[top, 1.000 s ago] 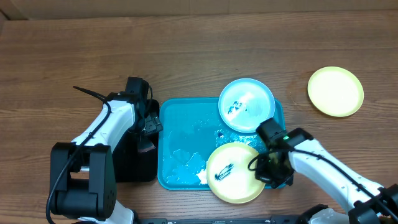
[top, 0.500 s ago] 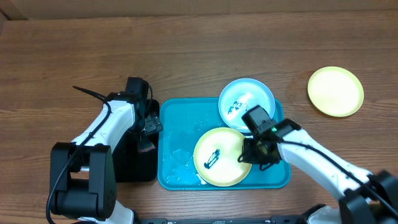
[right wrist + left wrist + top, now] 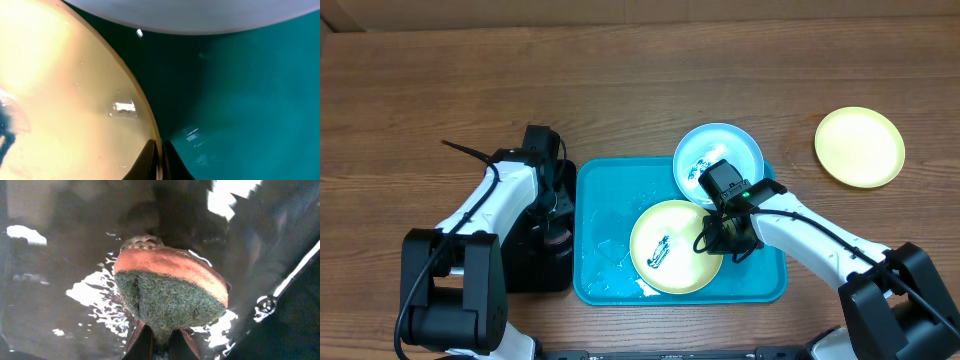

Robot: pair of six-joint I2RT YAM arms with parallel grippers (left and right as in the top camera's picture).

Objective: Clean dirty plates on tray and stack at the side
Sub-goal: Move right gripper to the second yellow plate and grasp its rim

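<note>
A pale yellow-green plate (image 3: 665, 248) with a dark smudge lies in the middle of the blue tray (image 3: 765, 285). My right gripper (image 3: 722, 240) is shut on its right rim. In the right wrist view the fingers (image 3: 159, 159) pinch that plate's edge (image 3: 75, 100) above the tray floor (image 3: 240, 100). A light blue plate (image 3: 720, 155) with dark smudges rests at the tray's far right corner. Another yellow-green plate (image 3: 860, 147) lies on the table far right. My left gripper (image 3: 556, 236) is shut on an orange and green sponge (image 3: 170, 292), its fingers (image 3: 161, 335) clamped on the sponge's lower edge.
A black tray (image 3: 525, 265) with water (image 3: 95, 290) in it stands against the blue tray's left side, under the left gripper. The wooden table (image 3: 620, 90) stretches behind both trays. The light blue plate's rim lies just beyond the right gripper.
The right gripper has dragged the smudged yellow-green plate from the tray's near edge to its middle. The left gripper has closed on the sponge.
</note>
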